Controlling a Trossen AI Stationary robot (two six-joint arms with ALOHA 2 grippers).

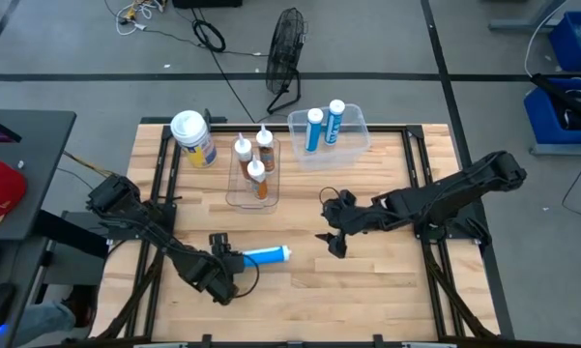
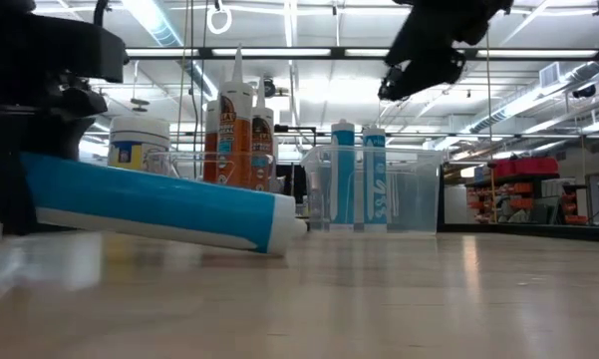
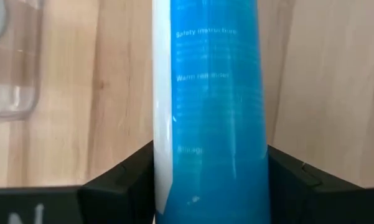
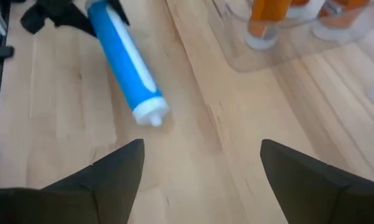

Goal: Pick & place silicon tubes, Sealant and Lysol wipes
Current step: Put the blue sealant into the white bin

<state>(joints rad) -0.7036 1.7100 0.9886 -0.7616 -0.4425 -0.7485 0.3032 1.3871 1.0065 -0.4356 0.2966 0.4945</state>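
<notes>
On the wooden bench (image 1: 367, 271), the left pincer (image 1: 222, 263) grips a blue silicone tube (image 1: 263, 256) at a tilt. The right pincer (image 1: 331, 230) hangs open above mid-bench. The Lysol wipes (image 1: 193, 137) stand at the far-left corner; a floor fan (image 1: 286, 48) stands on grey floor beyond.

On the wooden table (image 1: 367, 280), the left gripper (image 1: 224, 259) grips one end of a blue tube (image 1: 264, 256) at a tilt, in front of the clear tray (image 1: 234, 193) of orange tubes (image 1: 254, 159). The Lysol wipes (image 1: 193, 138) stand just left of that tray, and a clear bin (image 1: 356, 130) with two upright blue tubes (image 1: 325, 126) sits to its right. The right gripper (image 1: 331, 230), fingers spread, hovers right of the tilted tube.
</notes>
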